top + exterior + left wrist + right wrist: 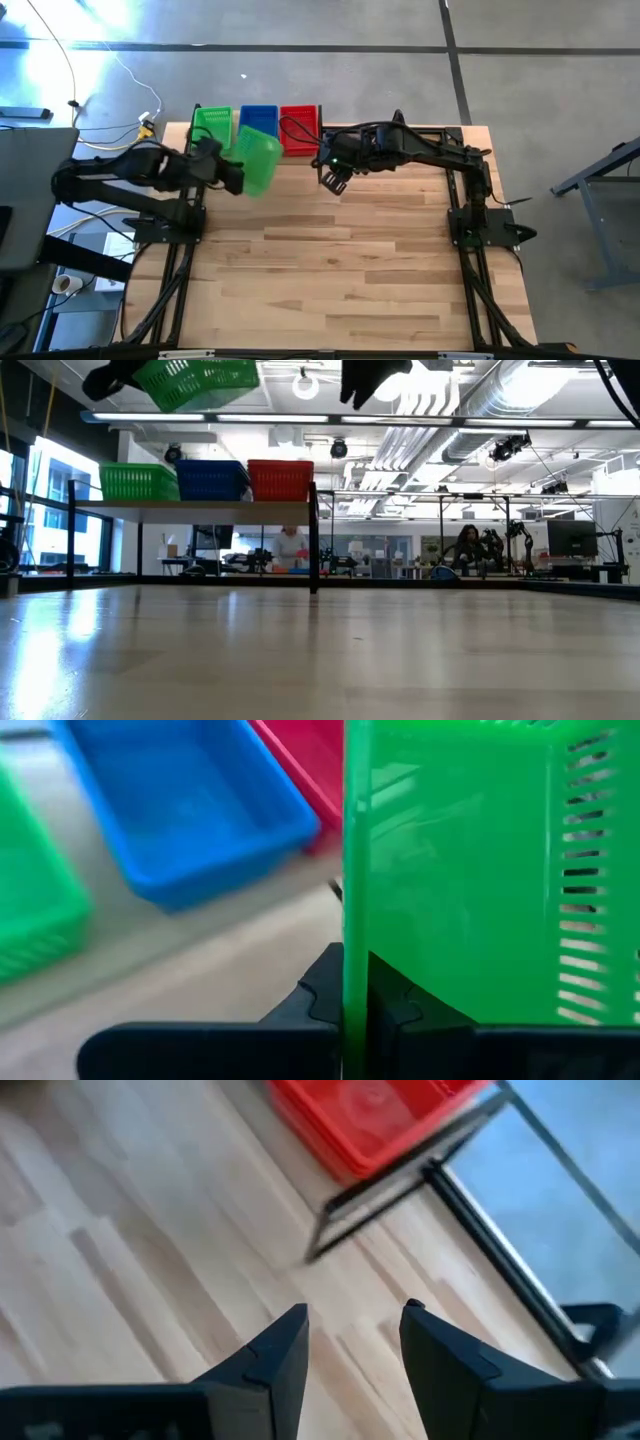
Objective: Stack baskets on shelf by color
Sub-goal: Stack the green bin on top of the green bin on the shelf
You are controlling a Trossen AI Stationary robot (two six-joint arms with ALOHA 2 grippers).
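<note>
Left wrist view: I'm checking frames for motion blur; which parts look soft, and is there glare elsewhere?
Left wrist view: the blue plastic basket and wooden shelf board look smeared; the held green mesh basket stays sharper. High view: bright glare on the floor at top left.

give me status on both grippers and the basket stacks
Left gripper shut on green mesh plastic basket, held up near the shelf. Right gripper open, empty, above the table. Nothing blocking the green stack.

High view: overhead, facing straight down, whole table [340,270].
Low view: tabletop height, facing level toward the shelf [200,506].
Wrist views: close, facing down at a slant.
Shared: red basket [375,1115], at 12 o'clock overhead.
</note>
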